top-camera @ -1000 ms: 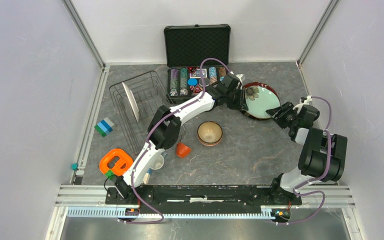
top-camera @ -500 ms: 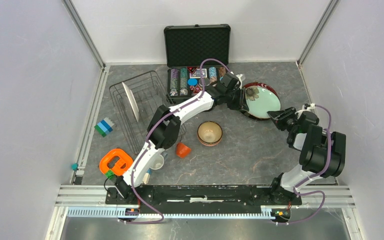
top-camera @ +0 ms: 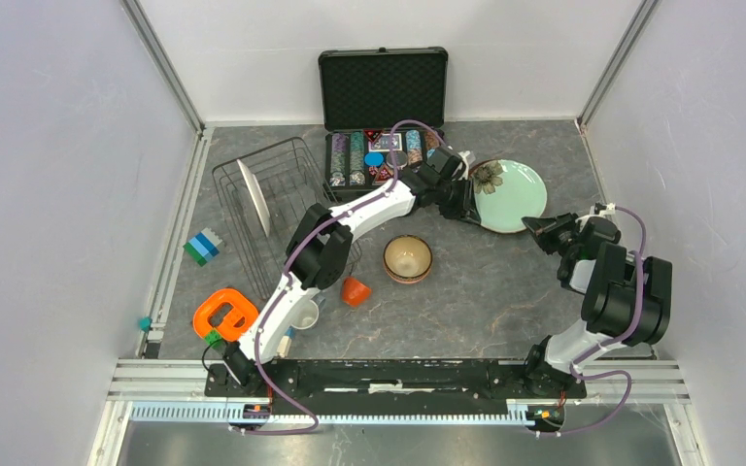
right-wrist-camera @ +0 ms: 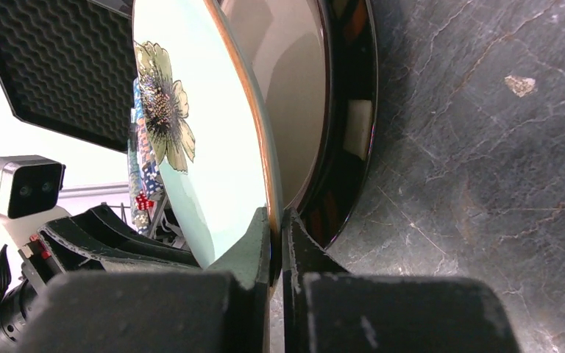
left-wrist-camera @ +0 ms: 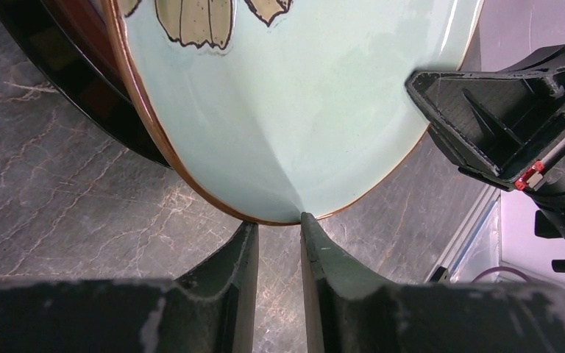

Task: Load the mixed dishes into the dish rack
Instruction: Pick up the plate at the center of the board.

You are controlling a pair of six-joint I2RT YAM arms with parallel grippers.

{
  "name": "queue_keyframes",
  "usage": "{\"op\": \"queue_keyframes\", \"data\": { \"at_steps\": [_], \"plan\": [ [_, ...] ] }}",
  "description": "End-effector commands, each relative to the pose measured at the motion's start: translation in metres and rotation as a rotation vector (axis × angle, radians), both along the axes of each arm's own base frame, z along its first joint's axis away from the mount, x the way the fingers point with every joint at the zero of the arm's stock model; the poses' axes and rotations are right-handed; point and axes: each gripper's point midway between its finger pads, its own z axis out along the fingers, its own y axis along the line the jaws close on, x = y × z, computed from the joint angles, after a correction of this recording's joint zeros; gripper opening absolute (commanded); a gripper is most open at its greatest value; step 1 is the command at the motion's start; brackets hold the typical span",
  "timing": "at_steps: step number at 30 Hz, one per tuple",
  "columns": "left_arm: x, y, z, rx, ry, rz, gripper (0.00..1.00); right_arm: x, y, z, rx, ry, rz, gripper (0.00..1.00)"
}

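Teal and glazed, the flower plate (top-camera: pixel 512 194) sits at the far right of the grey stone-look worktop (top-camera: pixel 486 301), held nearly level and caught between both arms. The right end effector (right-wrist-camera: pixel 277 217) is clamped tight on the plate's near-right rim, one finger on each face. The left end effector (left-wrist-camera: pixel 276 220) meets the opposite, left rim. Its fingers stand narrowly apart and the rim sits between their tips.

Behind the teal plate, the right wrist view shows a dark-rimmed beige plate (right-wrist-camera: pixel 346 110) resting on the worktop, its glossy black rim just beside the raised one.

The black wire dish rack (top-camera: pixel 296 144) stands well apart at the far left, with one white plate (top-camera: pixel 253 197) upright inside it. A tan bowl (top-camera: pixel 408 259) rests mouth-up near the middle of the worktop. An orange cup (top-camera: pixel 355 290) lies to its near left, and a white cup (top-camera: pixel 303 313) sits nearer again, partly under the left arm.

An open black case of poker chips (top-camera: pixel 382 107) stands against the far wall. An orange ring toy (top-camera: pixel 223 314) and a blue-and-green toy block (top-camera: pixel 202 246) lie on the left side, near the rack.
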Motion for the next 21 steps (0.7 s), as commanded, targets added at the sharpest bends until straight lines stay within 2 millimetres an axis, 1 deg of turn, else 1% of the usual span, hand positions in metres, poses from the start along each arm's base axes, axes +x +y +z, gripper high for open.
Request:
{"op": "queue_keyframes", "data": {
  "at_steps": [1, 2, 5, 7, 10, 12, 15, 17, 19, 21],
  "plan": [
    [0.006, -0.015, 0.080, -0.179, -0.104, -0.013, 0.25, 0.008, 0.011, 0.038, -0.064, -0.134, 0.092, 0.00],
    [0.008, -0.014, 0.081, -0.181, -0.107, -0.010, 0.31, 0.008, 0.010, 0.038, -0.067, -0.135, 0.089, 0.00],
    [0.011, -0.009, 0.083, -0.182, -0.120, 0.000, 0.36, 0.008, 0.009, 0.042, -0.076, -0.142, 0.080, 0.00],
    [0.014, -0.005, 0.085, -0.182, -0.131, 0.007, 0.37, 0.008, 0.009, 0.044, -0.077, -0.147, 0.079, 0.00],
    [0.018, -0.001, 0.086, -0.174, -0.145, 0.022, 0.50, 0.007, 0.009, 0.046, -0.076, -0.148, 0.076, 0.00],
    [0.021, 0.001, 0.088, -0.176, -0.151, 0.030, 0.52, 0.005, 0.010, 0.048, -0.069, -0.154, 0.076, 0.00],
    [0.026, 0.004, 0.088, -0.185, -0.143, 0.057, 0.58, 0.002, 0.015, 0.054, -0.031, -0.181, 0.080, 0.00],
    [0.031, 0.006, 0.089, -0.190, -0.146, 0.076, 0.59, 0.000, 0.018, 0.061, -0.008, -0.207, 0.082, 0.00],
    [0.035, 0.008, 0.092, -0.194, -0.155, 0.089, 0.59, -0.001, 0.020, 0.062, -0.001, -0.210, 0.091, 0.00],
    [0.039, 0.009, 0.093, -0.193, -0.166, 0.106, 0.63, -0.002, 0.022, 0.062, 0.003, -0.210, 0.102, 0.00]
  ]
}}
